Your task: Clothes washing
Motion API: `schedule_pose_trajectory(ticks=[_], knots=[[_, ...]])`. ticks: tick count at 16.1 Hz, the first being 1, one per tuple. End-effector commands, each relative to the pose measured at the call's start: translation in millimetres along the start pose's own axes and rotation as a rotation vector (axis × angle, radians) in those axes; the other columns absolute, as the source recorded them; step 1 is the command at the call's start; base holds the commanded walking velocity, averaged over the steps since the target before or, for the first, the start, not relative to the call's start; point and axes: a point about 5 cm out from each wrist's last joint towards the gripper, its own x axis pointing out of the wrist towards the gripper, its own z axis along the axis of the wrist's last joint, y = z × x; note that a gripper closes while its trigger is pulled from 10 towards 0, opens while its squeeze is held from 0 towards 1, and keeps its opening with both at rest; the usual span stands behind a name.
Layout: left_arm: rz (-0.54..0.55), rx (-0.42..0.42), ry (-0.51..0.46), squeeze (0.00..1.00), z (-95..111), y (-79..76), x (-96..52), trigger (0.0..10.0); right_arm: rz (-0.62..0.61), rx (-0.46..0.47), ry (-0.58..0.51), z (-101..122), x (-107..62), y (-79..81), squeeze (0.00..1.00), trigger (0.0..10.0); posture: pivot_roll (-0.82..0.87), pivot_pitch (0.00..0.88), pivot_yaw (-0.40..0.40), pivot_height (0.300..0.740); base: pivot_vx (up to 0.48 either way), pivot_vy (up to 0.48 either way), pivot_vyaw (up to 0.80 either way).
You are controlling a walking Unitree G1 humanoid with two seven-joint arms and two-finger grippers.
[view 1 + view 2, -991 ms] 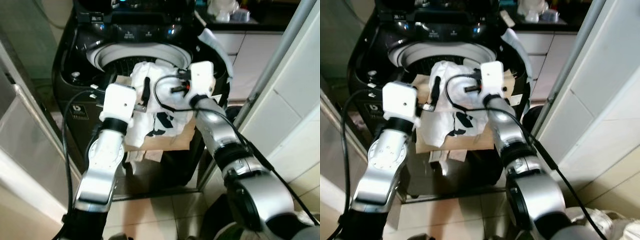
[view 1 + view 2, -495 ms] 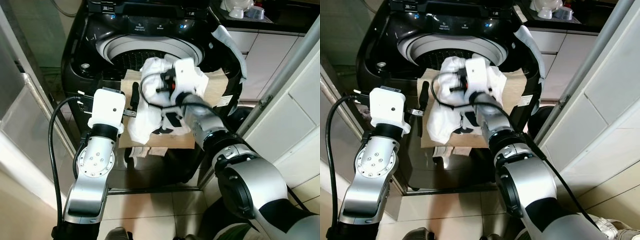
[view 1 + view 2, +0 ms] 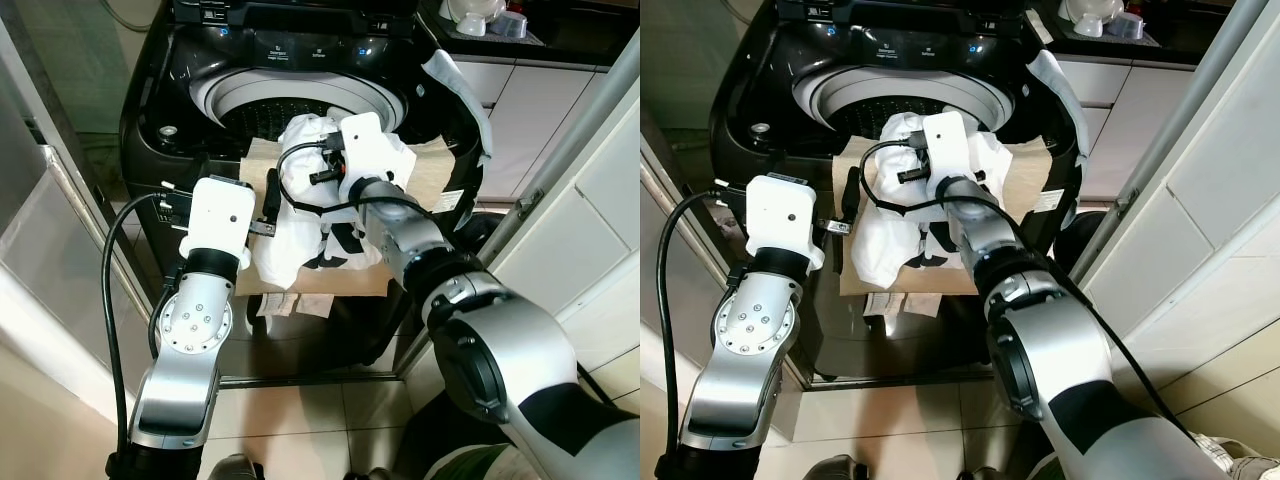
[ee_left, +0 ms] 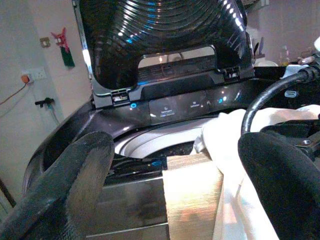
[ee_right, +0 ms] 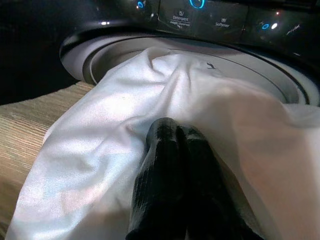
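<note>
The black top-loading washing machine (image 3: 250, 95) stands with its lid up and its drum open. A wooden board (image 3: 425, 175) lies across its front edge. Bunched on the board is a white garment (image 3: 290, 235) with black print, hanging over the front. My right gripper (image 5: 172, 132) is shut on a fold of this garment near the drum rim, its white wrist block (image 3: 362, 145) above the cloth. My left gripper (image 4: 175, 165) stands open at the garment's left side, one finger (image 3: 270, 195) against the cloth.
White cabinets (image 3: 500, 110) and a white panel (image 3: 600, 200) close in the right side. A glass door (image 3: 60, 250) stands on the left. A pale cloth (image 3: 455, 90) drapes over the machine's right rim. Paper scraps (image 3: 290, 303) hang under the board. Tiled floor (image 3: 300, 420) lies below.
The camera shifted a second ago, then steadied. My right wrist has turned slightly over the garment, still gripping it. The left arm has barely moved.
</note>
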Motion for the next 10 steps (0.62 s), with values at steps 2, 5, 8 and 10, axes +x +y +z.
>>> schedule_pose_trajectory(ticks=[2, 5, 8, 10], knots=[[-0.007, -0.005, -0.018, 0.0, 6.1, -2.6, -0.1, 10.0, -0.041, -0.035, 0.096, -16.8, -2.9, -8.6, 0.0, 0.0, 0.16, 0.067, -0.109, 0.74, 0.0, 0.0, 0.0], [-0.002, 0.0, -0.01, 0.0, 5.6, -2.1, -2.2, 10.0, -0.04, -0.103, 0.064, -7.1, -1.1, -10.0, 0.0, 0.0, 0.18, 0.069, -0.12, 0.74, 0.0, 0.0, 0.0], [0.0, 0.001, -0.004, 0.0, 4.8, -2.9, -4.0, 10.0, -0.075, -0.132, 0.04, 4.2, 0.4, -16.2, 0.0, 0.0, 0.18, 0.068, -0.128, 0.74, 0.0, 0.0, 0.0], [0.0, 0.002, -0.002, 0.0, 4.3, -3.0, -4.2, 10.0, -0.084, -0.137, 0.024, 11.2, 1.3, -18.2, 0.0, 0.0, 0.19, 0.068, -0.131, 0.74, 0.0, 0.0, 0.0]])
